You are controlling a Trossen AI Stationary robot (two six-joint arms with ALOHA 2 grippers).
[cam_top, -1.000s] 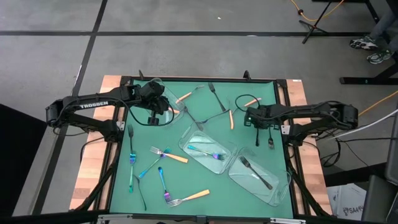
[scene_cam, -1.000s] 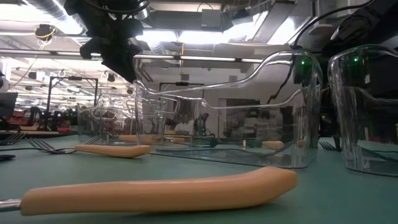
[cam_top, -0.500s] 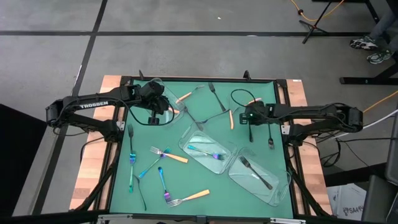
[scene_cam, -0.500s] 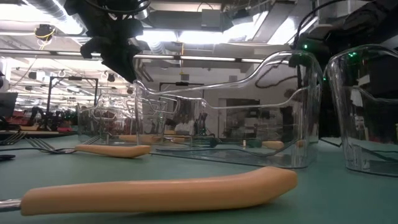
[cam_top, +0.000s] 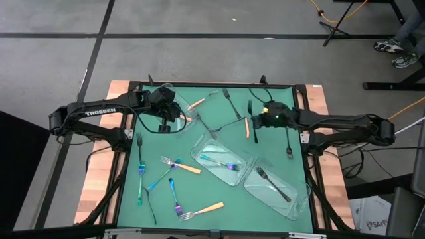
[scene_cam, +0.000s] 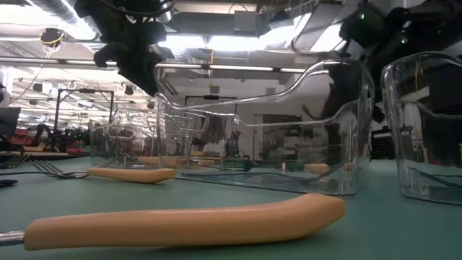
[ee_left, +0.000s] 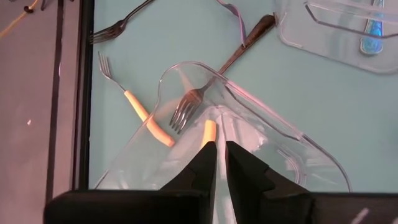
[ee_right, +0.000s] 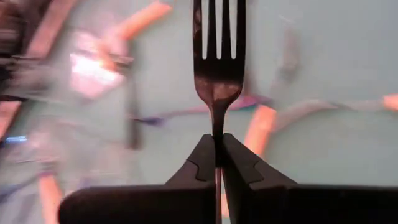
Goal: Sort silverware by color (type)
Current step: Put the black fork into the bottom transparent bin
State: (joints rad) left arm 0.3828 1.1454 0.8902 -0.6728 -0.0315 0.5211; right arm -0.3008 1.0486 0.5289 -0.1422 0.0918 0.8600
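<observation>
Gripping a dark fork (ee_right: 217,59), right hand (ee_right: 218,146) hangs mid-table.

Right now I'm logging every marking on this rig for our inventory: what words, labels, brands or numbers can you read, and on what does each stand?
"TROSSEN": white letters on the left arm, seen in the high view.
Partly readable print, beginning "SAM", on a white box beside the table's right edge; the rest is cut off and too small.
Nothing readable on the silverware, trays or grippers.
</observation>
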